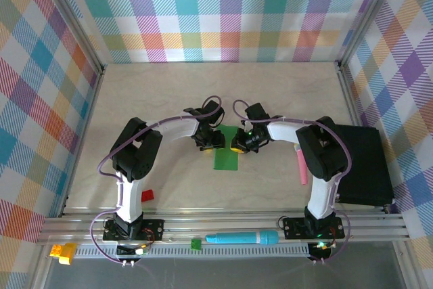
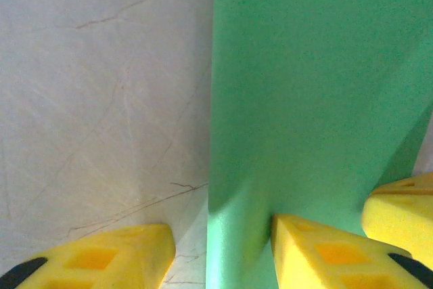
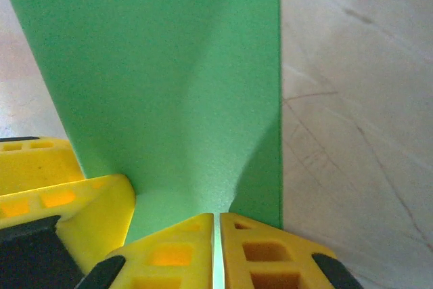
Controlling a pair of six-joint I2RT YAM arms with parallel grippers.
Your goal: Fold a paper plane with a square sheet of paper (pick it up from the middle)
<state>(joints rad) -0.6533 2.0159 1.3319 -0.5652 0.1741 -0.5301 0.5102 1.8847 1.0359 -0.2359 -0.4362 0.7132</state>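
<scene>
The square sheet of paper (image 1: 226, 158) is bright green and lies mid-table between the two grippers. My right gripper (image 3: 215, 218) is shut on a thin raised ridge of the sheet (image 3: 169, 86) near its right edge. My left gripper (image 2: 222, 231) is open and straddles the sheet's (image 2: 318, 86) left edge, with one finger (image 2: 101, 258) over bare table and the other (image 2: 325, 252) on the paper. In the top view the left gripper (image 1: 211, 141) and the right gripper (image 1: 241, 141) sit close together at the sheet's middle.
On the table are a red block (image 1: 147, 195) at the near left, a pink marker (image 1: 302, 164) and a black box (image 1: 365, 164) on the right. A teal marker (image 1: 241, 238), a small green block (image 1: 196, 243) and a yellow block (image 1: 62, 252) lie along the front rail.
</scene>
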